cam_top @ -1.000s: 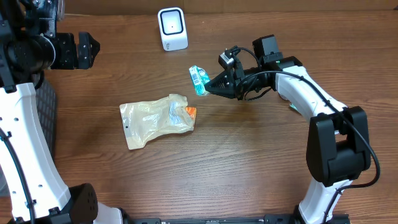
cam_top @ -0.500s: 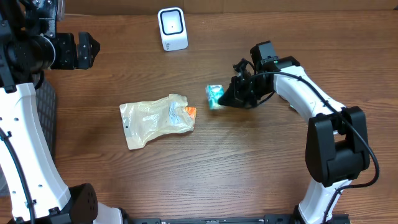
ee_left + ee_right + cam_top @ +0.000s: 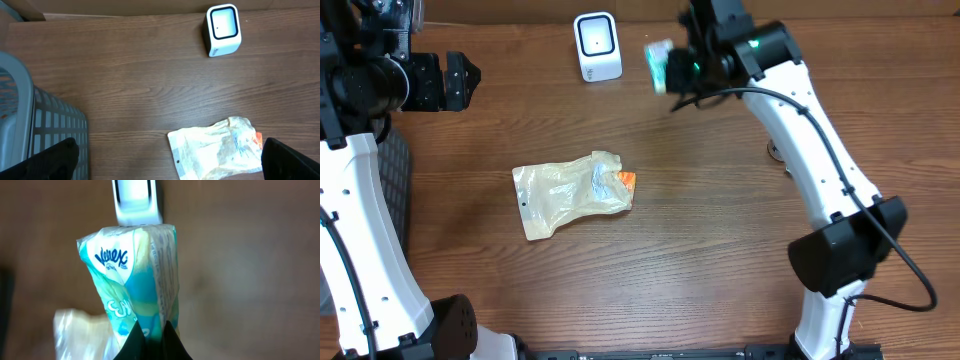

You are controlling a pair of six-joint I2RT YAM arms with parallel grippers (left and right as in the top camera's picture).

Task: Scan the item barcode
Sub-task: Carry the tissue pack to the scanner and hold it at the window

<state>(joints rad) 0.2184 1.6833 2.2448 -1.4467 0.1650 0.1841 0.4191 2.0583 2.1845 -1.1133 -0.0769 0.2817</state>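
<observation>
With the right claw clamped on the tissue pack and the left claw open, present the barcode squarely to the scanner.

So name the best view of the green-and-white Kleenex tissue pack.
Right wrist: the green-and-white Kleenex tissue pack fills the frame, logo readable. Overhead shows it small, in the right gripper. Left wrist misses it.

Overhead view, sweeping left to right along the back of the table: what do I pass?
Left gripper → white scanner → Kleenex pack, held in the right gripper. The plastic bag overlaps the scanner sideways, so it is left out.
</observation>
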